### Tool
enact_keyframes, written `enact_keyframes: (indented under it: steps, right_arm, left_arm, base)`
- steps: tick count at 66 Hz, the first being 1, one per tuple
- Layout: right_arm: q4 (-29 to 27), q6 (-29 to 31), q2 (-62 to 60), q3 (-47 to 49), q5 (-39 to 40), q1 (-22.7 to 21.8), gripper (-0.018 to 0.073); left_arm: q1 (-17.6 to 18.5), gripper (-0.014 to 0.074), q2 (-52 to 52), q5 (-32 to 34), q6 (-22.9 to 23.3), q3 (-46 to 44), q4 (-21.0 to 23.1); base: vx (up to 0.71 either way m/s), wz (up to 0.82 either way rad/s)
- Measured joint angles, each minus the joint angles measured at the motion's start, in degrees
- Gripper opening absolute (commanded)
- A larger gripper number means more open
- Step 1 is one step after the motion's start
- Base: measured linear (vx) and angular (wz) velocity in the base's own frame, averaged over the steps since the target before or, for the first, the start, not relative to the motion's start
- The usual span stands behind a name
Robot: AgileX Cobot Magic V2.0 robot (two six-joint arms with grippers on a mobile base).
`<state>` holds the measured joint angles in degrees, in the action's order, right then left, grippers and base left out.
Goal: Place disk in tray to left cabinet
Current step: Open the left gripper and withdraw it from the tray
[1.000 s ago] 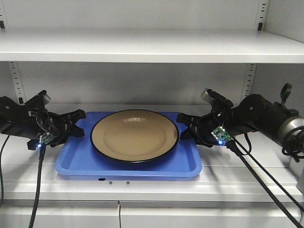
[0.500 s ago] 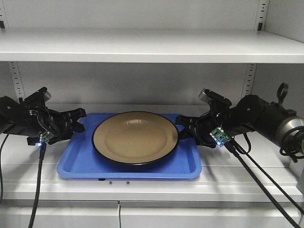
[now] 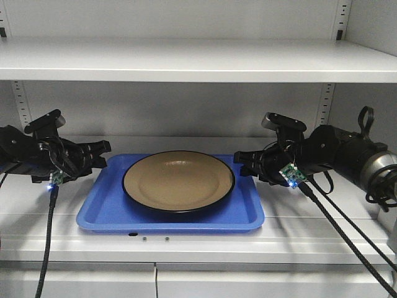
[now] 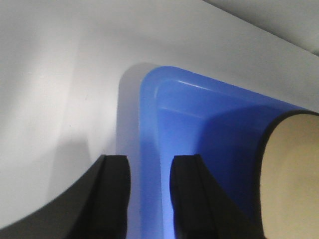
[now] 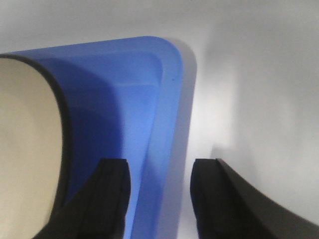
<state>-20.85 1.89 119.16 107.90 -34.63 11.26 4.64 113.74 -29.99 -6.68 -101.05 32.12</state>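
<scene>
The blue tray [image 3: 105,208] lies flat on the cabinet's lower shelf [image 3: 198,243] with the tan, black-rimmed disk [image 3: 178,181] resting inside it. My left gripper [image 3: 100,156] is at the tray's left lip and my right gripper [image 3: 243,162] is at its right lip. In the left wrist view the left gripper [image 4: 149,172] is open, straddling the tray lip [image 4: 149,124] with gaps on both sides, and the disk [image 4: 294,169] shows at the right. In the right wrist view the right gripper [image 5: 159,174] is open wider across the tray lip [image 5: 169,99], beside the disk [image 5: 25,139].
Another cabinet shelf [image 3: 186,62] runs overhead, close above the arms. Perforated rails [image 3: 22,102] stand at the back corners, and the cabinet's back wall is just behind the tray. Black cables [image 3: 347,242] hang from both wrists past the shelf's front edge.
The tray with the disk has settled a little lower onto the shelf. Both grippers' jaws have spread apart from the tray's side lips.
</scene>
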Motion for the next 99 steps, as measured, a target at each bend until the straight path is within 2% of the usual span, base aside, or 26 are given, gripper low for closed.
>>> enact_keyframes:
  steps: [47, 54, 64, 77, 85, 99]
  right_arm:
    - [0.23, -0.14, -0.1, 0.0, 0.0, 0.0, 0.0378]
    - [0.23, -0.14, -0.1, 0.0, 0.0, 0.0, 0.0378]
    - [0.23, -0.14, -0.1, 0.0, -0.05, 0.0, 0.0378]
    - [0.23, -0.14, -0.1, 0.0, -0.05, 0.0, 0.0378]
    - [0.23, -0.14, -0.1, 0.0, -0.05, 0.0, 0.0378]
    - [0.23, -0.14, -0.1, 0.0, -0.05, 0.0, 0.0378]
  left_arm:
    - [0.0, 0.0349, -0.8, 0.42, 0.0, 1.88, -0.13]
    - [0.0, 0.0349, -4.77, 1.85, 0.0, 8.21, -0.13]
    - [0.0, 0.0349, -14.63, 7.16, 0.0, 21.19, -1.32]
    - [0.0, 0.0328, -33.63, 15.8, -0.05, 37.72, -6.42]
    - [0.0, 0.0262, -45.55, 19.87, -0.05, 48.28, -11.68]
    - [-0.06, 0.0028, -63.71, 28.65, 0.0, 67.63, -18.47]
  base:
    - [0.0, 0.0]
    - [0.0, 0.0]
    - [0.0, 0.0]
    - [0.0, 0.0]
    - [0.0, 0.0]
    - [0.0, 0.0]
